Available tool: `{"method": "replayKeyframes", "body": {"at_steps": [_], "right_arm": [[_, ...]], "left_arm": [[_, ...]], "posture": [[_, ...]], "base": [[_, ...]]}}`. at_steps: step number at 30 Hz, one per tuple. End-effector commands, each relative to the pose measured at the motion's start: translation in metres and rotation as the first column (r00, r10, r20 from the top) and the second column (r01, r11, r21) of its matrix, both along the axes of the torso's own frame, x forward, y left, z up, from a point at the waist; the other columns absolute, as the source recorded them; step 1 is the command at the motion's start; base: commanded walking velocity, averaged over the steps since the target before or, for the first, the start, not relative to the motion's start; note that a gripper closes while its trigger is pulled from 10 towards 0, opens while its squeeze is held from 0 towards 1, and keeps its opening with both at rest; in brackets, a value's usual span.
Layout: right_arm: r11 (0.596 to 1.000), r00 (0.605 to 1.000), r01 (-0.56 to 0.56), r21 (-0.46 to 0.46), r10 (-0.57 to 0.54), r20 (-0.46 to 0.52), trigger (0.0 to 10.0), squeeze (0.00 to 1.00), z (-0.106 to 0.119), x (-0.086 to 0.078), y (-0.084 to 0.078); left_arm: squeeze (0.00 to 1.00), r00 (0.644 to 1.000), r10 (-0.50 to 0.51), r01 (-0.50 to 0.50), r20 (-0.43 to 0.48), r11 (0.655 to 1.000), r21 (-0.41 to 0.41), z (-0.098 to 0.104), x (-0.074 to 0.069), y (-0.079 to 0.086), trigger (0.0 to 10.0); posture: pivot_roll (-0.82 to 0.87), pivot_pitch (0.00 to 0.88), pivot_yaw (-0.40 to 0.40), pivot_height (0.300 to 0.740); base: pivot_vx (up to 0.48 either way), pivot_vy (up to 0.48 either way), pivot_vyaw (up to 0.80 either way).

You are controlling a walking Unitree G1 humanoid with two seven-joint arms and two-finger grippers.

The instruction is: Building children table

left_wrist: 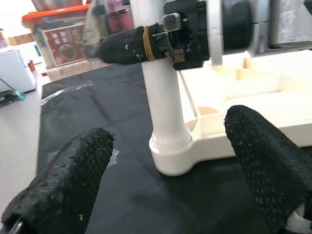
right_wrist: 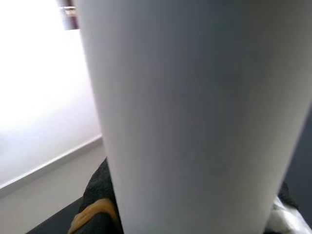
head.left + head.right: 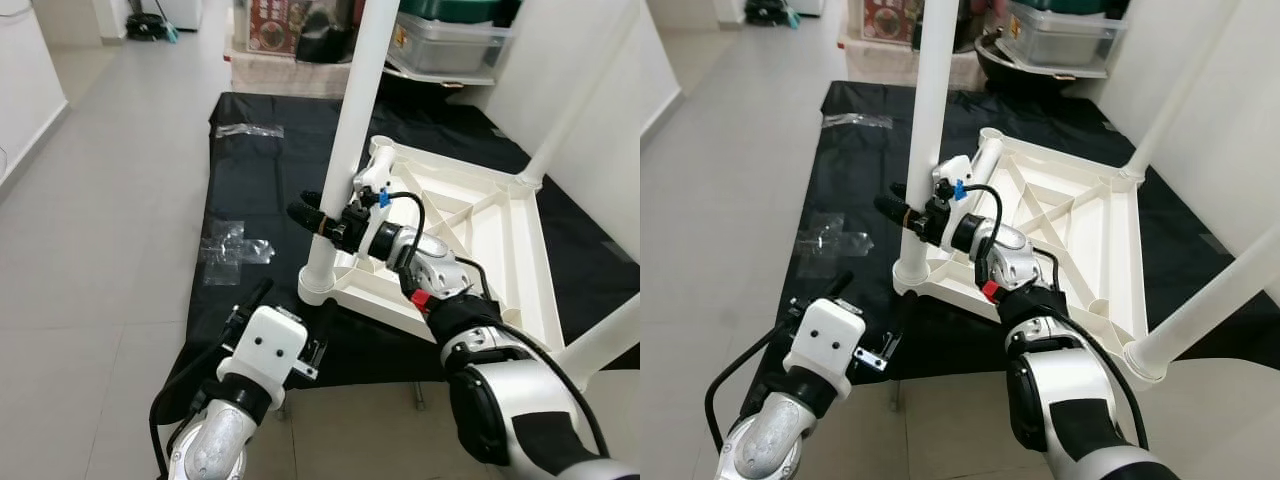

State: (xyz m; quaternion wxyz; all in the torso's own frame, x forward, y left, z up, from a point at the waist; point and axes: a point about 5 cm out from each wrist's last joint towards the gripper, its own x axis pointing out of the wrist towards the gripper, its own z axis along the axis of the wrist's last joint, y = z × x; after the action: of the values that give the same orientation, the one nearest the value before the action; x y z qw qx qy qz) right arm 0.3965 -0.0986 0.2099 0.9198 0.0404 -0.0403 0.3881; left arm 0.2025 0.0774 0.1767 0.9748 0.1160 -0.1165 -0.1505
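Lying upside down on a black cloth (image 3: 250, 190) spread over a table, the white table top (image 3: 480, 240) has legs standing up from its corners. The right gripper (image 3: 322, 222) has its fingers clamped around the near-left leg (image 3: 350, 140), low down, a little above the corner socket. From the right wrist view the leg sits so close that the contact itself is hard to judge. The left gripper (image 1: 170, 161) hovers just short of that same corner, fingers spread wide and holding nothing. Strips of clear tape lie on the cloth nearby.
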Motion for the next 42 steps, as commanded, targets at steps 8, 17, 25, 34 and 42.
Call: {"method": "replayKeyframes", "body": {"at_steps": [8, 17, 25, 34, 42], "right_arm": [[0.891, 0.891, 0.453, -0.03, -0.453, -0.01, 0.0, 0.0, -0.001, 0.012, -0.042], [0.856, 0.857, 0.516, -0.026, -0.516, 0.011, 10.0, 0.0, -0.012, 0.007, -0.033], [0.839, 0.838, 0.544, 0.008, -0.543, 0.046, 10.0, 1.0, -0.011, 0.003, -0.038], [0.828, 0.825, 0.559, 0.025, -0.559, 0.08, 10.0, 0.0, -0.024, -0.015, -0.051], [0.898, 0.897, 0.438, 0.031, -0.439, 0.047, 10.0, 0.0, -0.047, -0.044, -0.056]], "left_arm": [[0.0, 1.0, 0.004, -0.004, -0.009, 1.0, 0.004, -0.003, -0.001, 0.0, 10.0], [0.0, 1.0, 0.002, -0.002, -0.007, 1.0, 0.01, -0.004, 0.0, 0.0, 10.0], [0.0, 1.0, -0.001, 0.001, -0.009, 1.0, 0.013, -0.004, 0.0, 0.0, 10.0], [0.0, 1.0, 0.001, -0.001, -0.011, 1.0, 0.009, -0.004, 0.0, 0.0, 10.0], [0.0, 1.0, 0.001, -0.001, -0.01, 1.0, 0.009, -0.004, 0.001, 0.001, 10.0]], "posture": [[0.11, 0.058, -0.123, 0.74], [0.11, 0.065, -0.128, 0.74], [0.11, 0.069, -0.123, 0.74], [0.1, 0.074, -0.119, 0.74], [0.09, 0.073, -0.113, 0.74]], "base": [[0.0, 0.0, 0.0], [0.0, 0.0, 0.0], [0.0, 0.0, 0.0], [0.0, 0.0, 0.0], [0.0, 0.0, 0.0]]}}
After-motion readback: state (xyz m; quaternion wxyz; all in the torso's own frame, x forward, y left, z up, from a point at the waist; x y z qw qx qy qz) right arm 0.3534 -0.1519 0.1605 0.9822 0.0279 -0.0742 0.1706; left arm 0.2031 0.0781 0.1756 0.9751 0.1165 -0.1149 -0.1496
